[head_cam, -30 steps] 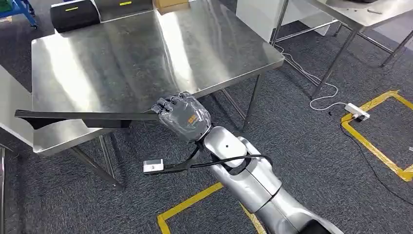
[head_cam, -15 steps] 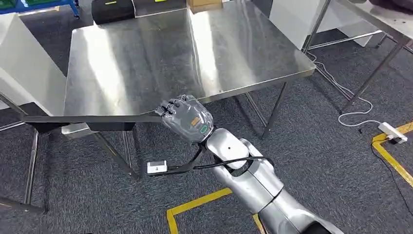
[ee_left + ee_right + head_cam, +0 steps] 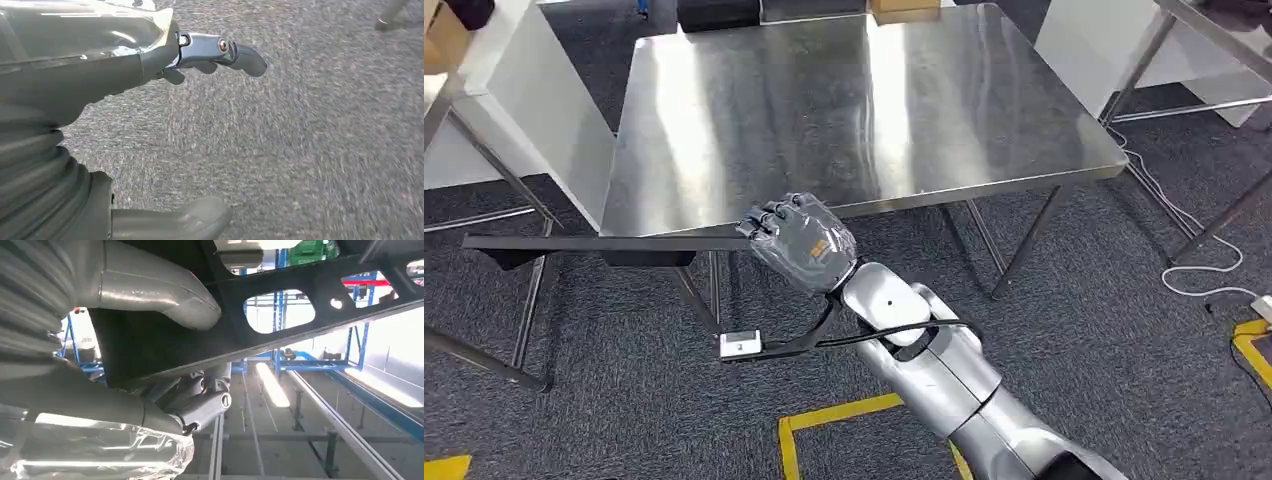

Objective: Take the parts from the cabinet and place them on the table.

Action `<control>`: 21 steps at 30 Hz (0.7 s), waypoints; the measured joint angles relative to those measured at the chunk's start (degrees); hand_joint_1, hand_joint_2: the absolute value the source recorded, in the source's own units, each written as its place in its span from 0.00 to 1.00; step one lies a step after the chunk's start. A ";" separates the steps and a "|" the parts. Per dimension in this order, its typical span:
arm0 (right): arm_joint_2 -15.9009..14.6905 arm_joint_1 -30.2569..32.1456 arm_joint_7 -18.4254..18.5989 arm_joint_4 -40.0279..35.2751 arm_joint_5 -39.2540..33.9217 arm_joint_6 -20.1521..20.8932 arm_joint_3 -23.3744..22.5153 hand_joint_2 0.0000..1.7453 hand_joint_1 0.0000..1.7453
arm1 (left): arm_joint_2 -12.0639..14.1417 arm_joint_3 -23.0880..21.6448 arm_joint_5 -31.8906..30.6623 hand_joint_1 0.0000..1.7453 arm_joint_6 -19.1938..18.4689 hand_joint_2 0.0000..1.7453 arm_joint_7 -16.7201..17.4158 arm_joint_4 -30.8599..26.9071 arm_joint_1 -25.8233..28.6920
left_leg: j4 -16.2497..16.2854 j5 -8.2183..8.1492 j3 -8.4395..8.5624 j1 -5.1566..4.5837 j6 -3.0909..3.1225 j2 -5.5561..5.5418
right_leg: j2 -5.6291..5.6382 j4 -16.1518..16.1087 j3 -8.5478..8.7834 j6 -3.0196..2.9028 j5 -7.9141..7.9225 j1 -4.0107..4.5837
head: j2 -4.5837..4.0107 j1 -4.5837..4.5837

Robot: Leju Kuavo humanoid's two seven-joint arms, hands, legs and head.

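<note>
My right hand (image 3: 799,240) grips one end of a long, flat black part (image 3: 604,243). The part sticks out level to the left, above the carpet and just in front of the steel table's (image 3: 844,110) near edge. In the right wrist view the black part (image 3: 280,325) has cut-out holes and lies across the palm, with the thumb (image 3: 165,295) pressed on it. My left hand (image 3: 75,100) hangs over the grey carpet with its fingers (image 3: 240,52) apart and nothing in it.
Black cases (image 3: 714,12) and a cardboard box (image 3: 904,8) stand at the table's far edge. A white panel (image 3: 534,90) on a metal frame is at the left, another steel table (image 3: 1214,30) at the right. A white cable (image 3: 1204,270) and yellow tape (image 3: 844,415) lie on the carpet.
The whole picture has shifted: the camera has turned, so the table now lies more to the right and squarely ahead. My right hand keeps its grip on the black part.
</note>
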 joint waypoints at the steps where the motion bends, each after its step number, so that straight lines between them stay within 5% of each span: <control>1: 0.09 -0.03 0.00 -0.05 -0.09 -0.02 -0.13 1.00 0.99 | -0.02 0.00 0.00 0.00 0.02 1.00 -0.13 0.00 0.14 | -0.84 0.55 0.55 0.77 0.69 -0.26 | 0.70 0.50 -0.61 0.45 -0.40 0.32 | 0.00 0.02; 3: -0.17 -0.12 0.02 -0.04 -0.07 -0.37 -0.39 1.00 0.99 | -0.15 0.00 -0.09 0.00 -0.17 1.00 -0.24 0.00 0.07 | -1.02 0.74 0.64 0.68 1.05 -0.59 | 4.46 5.28 -2.45 0.35 -2.98 -0.36 | 0.00 0.09; 5: -0.79 0.11 0.22 0.09 0.07 -0.70 -0.88 1.00 0.99 | -0.15 0.00 -0.17 0.00 -0.42 1.00 -0.22 0.00 -0.15 | -1.01 0.78 0.48 0.67 1.23 -1.46 | 5.44 14.23 -6.85 0.07 -6.35 -0.67 | 0.00 0.15; 7: -1.33 0.34 0.48 0.48 0.24 -0.92 -1.25 1.00 0.99 | -0.17 0.00 -0.26 0.00 -0.57 1.00 0.02 0.00 -0.04 | -0.96 0.77 0.47 0.68 1.22 -2.19 | 5.56 17.40 -8.62 0.76 -6.55 -0.89 | 0.00 0.20; 8: -1.55 0.35 0.59 0.70 0.37 -1.03 -1.42 1.00 0.99 | -0.20 0.00 -0.37 0.00 -0.70 1.00 0.15 0.00 0.01 | -0.87 0.76 0.47 0.73 1.19 -2.56 | 5.56 14.89 -7.58 1.41 -5.09 -1.13 | 0.00 0.26; 10: -1.68 0.31 0.81 0.79 0.44 -1.25 -1.97 1.00 0.99 | -0.31 0.00 -0.42 0.00 -0.83 1.00 0.19 0.00 -0.02 | -0.56 0.63 0.47 0.85 0.91 -3.12 | 5.65 4.74 -2.82 2.70 -0.87 -1.69 | 0.00 0.24; 11: -1.68 0.25 0.89 0.81 0.44 -1.48 -2.19 1.00 0.99 | -0.26 0.00 -0.44 0.00 -0.85 1.00 0.19 0.00 -0.01 | -0.33 0.48 0.34 0.84 0.56 -3.26 | 5.97 0.86 -1.26 2.82 -0.03 -1.99 | 0.00 0.37; 13: -1.66 0.25 1.03 0.85 0.44 -1.75 -2.47 1.00 0.99 | -0.13 0.00 -0.44 0.00 -0.87 1.00 0.22 -0.02 -0.02 | -0.07 0.41 0.00 0.41 -0.08 -3.45 | 6.17 0.64 -0.88 1.75 0.34 -1.69 | 0.00 0.20; 15: -1.57 0.26 1.47 0.92 0.72 -1.81 -2.67 1.00 0.99 | -0.04 0.00 -0.44 0.00 -0.92 1.00 0.22 0.00 0.11 | 0.02 0.54 -0.10 0.44 1.37 -3.46 | 6.20 0.55 -0.93 1.61 0.48 -1.77 | 0.00 0.24; 18: -1.60 0.04 2.97 1.09 1.88 -2.30 -3.59 1.00 0.99 | 0.26 -0.02 -0.44 0.00 -0.94 1.00 0.28 -0.07 0.12 | -0.31 0.47 0.27 0.55 1.25 -3.38 | 6.26 -0.37 -0.49 1.90 0.68 -2.12 | 0.00 0.31; 19: -1.49 -0.24 3.39 1.09 2.08 -2.43 -4.24 1.00 0.99 | 0.39 -0.02 -0.44 0.00 -0.94 1.00 0.26 -0.11 0.15 | -2.28 0.80 1.29 0.01 1.72 -3.17 | 6.21 -1.74 0.41 2.13 1.11 -2.14 | 0.00 -0.09; 20: -1.31 -0.34 3.65 1.20 2.27 -2.45 -4.94 1.00 0.99 | 0.35 -0.02 -0.44 0.00 -0.92 1.00 0.19 -0.09 0.31 | -6.08 2.34 3.84 0.95 2.87 -3.08 | 6.19 -2.33 0.89 1.71 1.49 -1.77 | 0.00 -0.15; 21: -1.55 -0.88 3.94 1.55 2.51 -2.67 -5.66 1.00 0.99 | 0.15 -0.02 -0.41 0.00 -0.92 1.00 0.15 -0.09 0.36 | -8.30 2.81 5.39 0.90 2.81 -2.96 | 6.21 -1.52 0.79 1.56 0.97 -1.63 | 0.00 0.24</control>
